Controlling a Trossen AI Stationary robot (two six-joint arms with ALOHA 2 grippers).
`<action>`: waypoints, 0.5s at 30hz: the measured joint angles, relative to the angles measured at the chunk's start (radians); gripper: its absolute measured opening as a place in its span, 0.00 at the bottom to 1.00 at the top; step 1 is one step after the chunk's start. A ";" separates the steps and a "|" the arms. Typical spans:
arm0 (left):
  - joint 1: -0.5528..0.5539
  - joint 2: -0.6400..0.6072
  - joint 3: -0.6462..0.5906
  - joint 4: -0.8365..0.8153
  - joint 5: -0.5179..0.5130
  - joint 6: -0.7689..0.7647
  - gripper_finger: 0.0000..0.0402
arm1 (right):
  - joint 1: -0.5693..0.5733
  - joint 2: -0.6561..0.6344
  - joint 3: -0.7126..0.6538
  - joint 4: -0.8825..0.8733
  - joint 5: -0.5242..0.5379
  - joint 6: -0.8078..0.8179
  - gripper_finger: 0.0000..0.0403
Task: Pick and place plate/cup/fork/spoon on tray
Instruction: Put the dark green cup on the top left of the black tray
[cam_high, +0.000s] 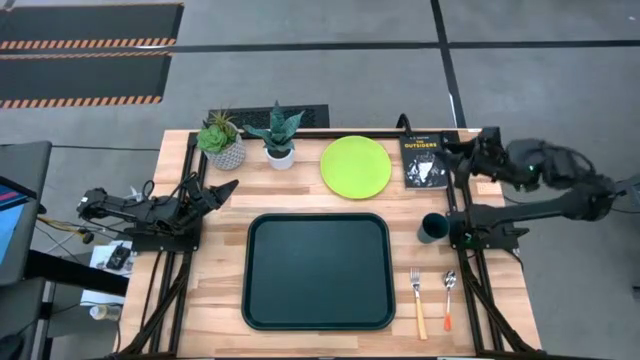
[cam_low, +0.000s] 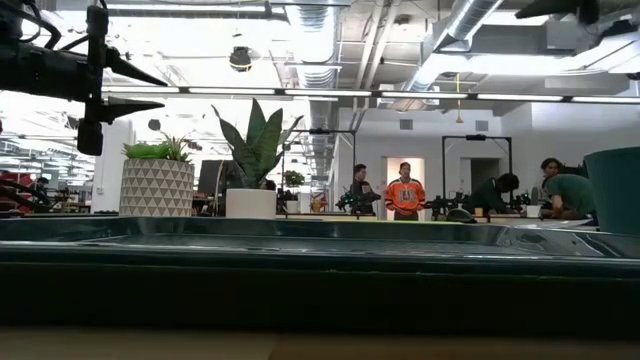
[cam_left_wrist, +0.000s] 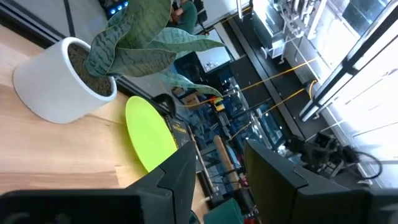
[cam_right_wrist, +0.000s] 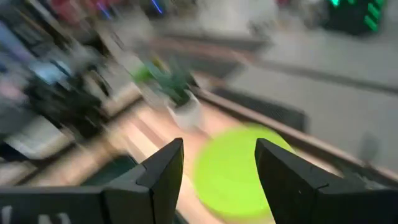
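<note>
The lime-green plate (cam_high: 356, 166) lies flat on the table behind the dark tray (cam_high: 318, 270); it also shows in the right wrist view (cam_right_wrist: 239, 165) and the left wrist view (cam_left_wrist: 149, 134). The teal cup (cam_high: 434, 228) stands right of the tray. The yellow-handled fork (cam_high: 418, 302) and the red-handled spoon (cam_high: 449, 298) lie near the front right. My left gripper (cam_high: 228, 188) is open and empty, high at the table's left. My right gripper (cam_right_wrist: 217, 174) is open and empty, above the table's far right corner, and points toward the plate.
Two potted plants, one in a patterned pot (cam_high: 223, 142) and one in a white pot (cam_high: 278, 138), stand at the far left. A black book (cam_high: 426, 160) lies right of the plate. Several people (cam_low: 404, 194) stand in the room beyond the table.
</note>
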 joint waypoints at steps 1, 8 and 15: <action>0.000 0.000 0.000 0.000 0.000 0.000 0.31 | -0.006 0.048 0.074 -0.103 0.000 0.032 0.56; 0.000 0.000 0.000 0.000 0.001 0.005 0.34 | -0.046 0.291 0.385 -0.595 -0.048 0.319 0.53; 0.000 0.000 0.000 0.000 0.002 0.010 0.40 | -0.049 0.270 0.287 -0.591 -0.188 0.388 0.46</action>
